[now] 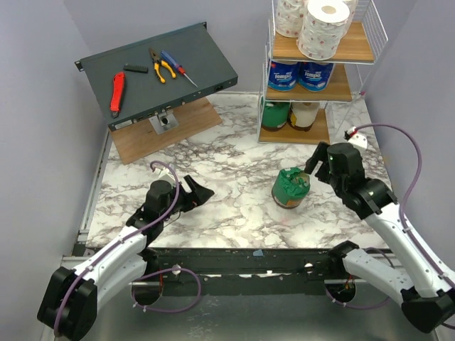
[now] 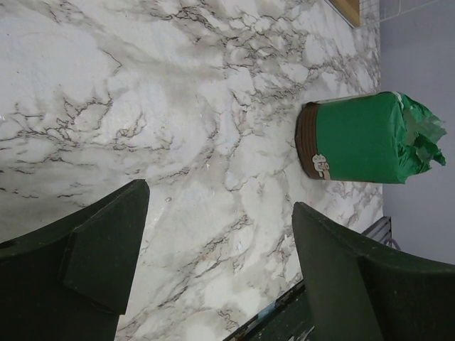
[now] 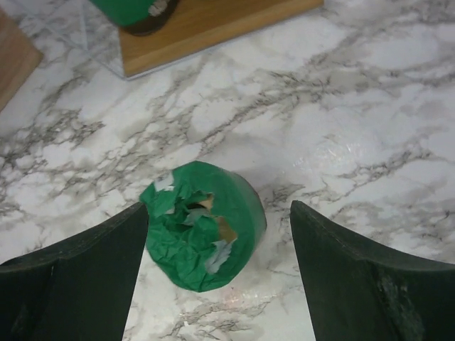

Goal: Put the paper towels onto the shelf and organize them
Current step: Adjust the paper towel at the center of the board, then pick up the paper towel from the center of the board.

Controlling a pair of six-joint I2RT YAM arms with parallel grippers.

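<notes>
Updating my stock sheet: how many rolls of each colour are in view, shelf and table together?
Green rolls: 2
Blue-and-white rolls: 2
Cream-and-brown roll: 1
White speckled rolls: at least 2, back ones hidden
Total: at least 7

Marble bench (image 1: 227,177). Far left: dark grey panel (image 1: 202,53), slanted, sitting on a wooden board (image 1: 142,138). On the panel, left to right: red-handled tool (image 1: 116,93), small black bar (image 1: 136,69), yellow-handled pliers (image 1: 160,65), blue-and-red screwdriver (image 1: 176,67). Small metal bracket (image 1: 164,122) at the panel's near edge. Small white-and-red item (image 1: 355,135) at the bench's right side, can't tell what.
</notes>
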